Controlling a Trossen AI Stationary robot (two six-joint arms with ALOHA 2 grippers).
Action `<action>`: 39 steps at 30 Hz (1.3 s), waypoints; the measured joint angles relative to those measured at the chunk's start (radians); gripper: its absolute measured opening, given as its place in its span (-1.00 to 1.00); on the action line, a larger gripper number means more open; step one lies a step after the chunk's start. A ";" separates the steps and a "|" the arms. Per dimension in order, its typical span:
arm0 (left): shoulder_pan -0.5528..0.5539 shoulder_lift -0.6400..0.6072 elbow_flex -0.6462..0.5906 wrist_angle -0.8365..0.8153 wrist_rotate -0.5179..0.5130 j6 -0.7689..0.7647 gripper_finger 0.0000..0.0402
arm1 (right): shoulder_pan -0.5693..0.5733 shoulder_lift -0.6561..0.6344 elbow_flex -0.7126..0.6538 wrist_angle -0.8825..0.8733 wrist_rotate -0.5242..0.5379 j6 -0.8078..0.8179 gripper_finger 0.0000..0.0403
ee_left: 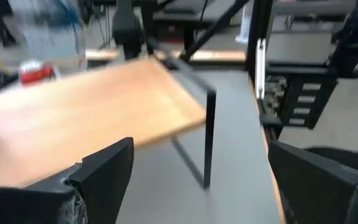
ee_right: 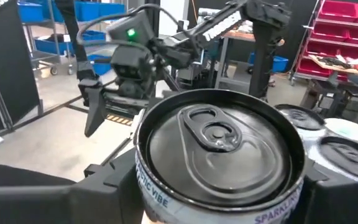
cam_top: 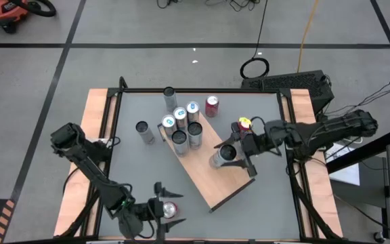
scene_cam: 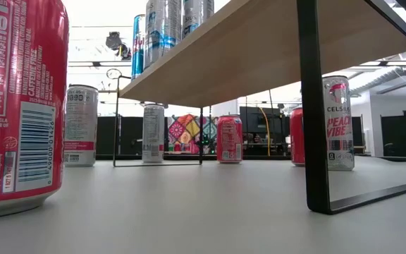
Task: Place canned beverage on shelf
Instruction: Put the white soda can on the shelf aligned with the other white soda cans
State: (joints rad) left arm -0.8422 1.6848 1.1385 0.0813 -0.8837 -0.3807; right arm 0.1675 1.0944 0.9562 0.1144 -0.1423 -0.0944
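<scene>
At the table's near edge, left of centre, the left gripper [cam_top: 160, 207] hangs with its fingers spread wide and nothing between them; a red cola can [cam_top: 171, 210] stands just beside it on the grey table [cam_top: 263, 169]. Farther back, a lone silver can [cam_top: 143, 131] stands on the table off the shelf's left side. The shelf [cam_top: 212, 177], a light wooden board with a black rim, lies diagonally across the table's middle, and five cans [cam_top: 181, 122] cluster on its far-left end. A red can [cam_top: 212, 106] stands on the table near the far edge. Over the shelf's right edge, the right gripper [cam_top: 230, 154] has its fingers closed around an upright silver can [ee_right: 219, 162], pull-tab up, held clear of the board.
</scene>
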 joint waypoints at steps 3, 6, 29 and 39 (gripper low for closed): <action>-0.010 0.000 0.000 -0.120 -0.002 -0.118 0.83 | -0.074 -0.002 0.000 -0.002 -0.092 0.003 0.14; -0.011 0.000 0.000 -0.195 -0.008 -0.189 0.83 | -0.138 -0.002 0.000 -0.032 -0.161 0.003 0.14; 0.073 -0.104 -0.001 -0.353 0.048 -0.237 0.83 | -0.474 0.003 0.007 -0.023 -0.696 -0.068 0.14; 0.074 -0.104 -0.002 -0.391 0.050 -0.269 0.83 | -0.541 0.122 0.177 -0.239 -0.732 -0.176 0.14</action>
State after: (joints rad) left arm -0.7681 1.5806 1.1370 -0.3096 -0.8341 -0.6495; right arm -0.3739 1.2163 1.1333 -0.1247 -0.8746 -0.2703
